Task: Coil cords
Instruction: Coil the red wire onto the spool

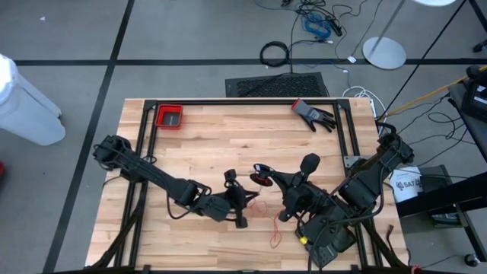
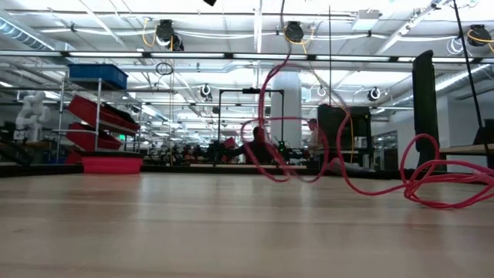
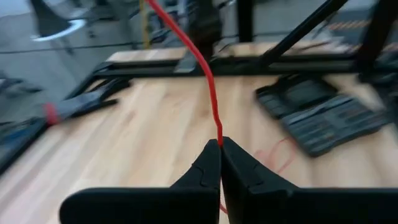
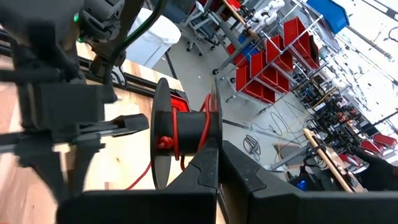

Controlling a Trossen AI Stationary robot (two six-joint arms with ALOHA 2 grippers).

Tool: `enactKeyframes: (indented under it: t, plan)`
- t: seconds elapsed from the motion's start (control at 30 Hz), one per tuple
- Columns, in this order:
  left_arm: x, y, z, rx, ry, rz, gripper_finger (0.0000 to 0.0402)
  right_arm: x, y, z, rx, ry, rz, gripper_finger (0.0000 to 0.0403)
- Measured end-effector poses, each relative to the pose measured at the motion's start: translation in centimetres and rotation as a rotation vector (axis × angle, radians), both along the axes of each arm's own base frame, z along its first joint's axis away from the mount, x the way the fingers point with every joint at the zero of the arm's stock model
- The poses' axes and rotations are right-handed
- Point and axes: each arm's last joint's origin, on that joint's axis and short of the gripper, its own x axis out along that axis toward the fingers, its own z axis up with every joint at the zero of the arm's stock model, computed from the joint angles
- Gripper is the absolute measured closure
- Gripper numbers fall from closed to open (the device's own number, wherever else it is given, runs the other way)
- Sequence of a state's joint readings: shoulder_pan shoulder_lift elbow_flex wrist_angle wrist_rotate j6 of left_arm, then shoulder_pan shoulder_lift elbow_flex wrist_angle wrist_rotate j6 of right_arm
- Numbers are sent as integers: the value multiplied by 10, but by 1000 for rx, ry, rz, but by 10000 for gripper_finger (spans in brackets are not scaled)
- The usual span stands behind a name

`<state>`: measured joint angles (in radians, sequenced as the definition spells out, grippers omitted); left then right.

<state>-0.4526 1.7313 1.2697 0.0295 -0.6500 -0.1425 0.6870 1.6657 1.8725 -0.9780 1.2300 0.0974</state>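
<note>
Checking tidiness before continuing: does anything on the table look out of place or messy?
Yes: loose red cord sprawls in loops on the wooden table, off the black spool. A black glove lies at the far edge.

Pale matt wood table (image 1: pixel 205 137), glossy red cord (image 3: pixel 208 81)

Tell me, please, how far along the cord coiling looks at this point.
A few turns of red cord already sit on the black spool, held by the right end effector. The left end effector pinches the cord to feed it. Loose loops remaining on the table are left to wind.
</note>
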Motion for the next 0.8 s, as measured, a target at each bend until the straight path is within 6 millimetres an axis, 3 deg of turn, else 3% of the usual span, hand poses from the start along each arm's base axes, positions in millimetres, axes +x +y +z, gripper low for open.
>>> enactKeyframes:
  t: [0.47,0.8]
  plan:
    - [13,9,0,-56,-68,-19,401,15,-7,1,89,-86,-52,403]
    - [24,5,0,-121,-165,-151,401,21,-14,-4,95,-56,-63,403]
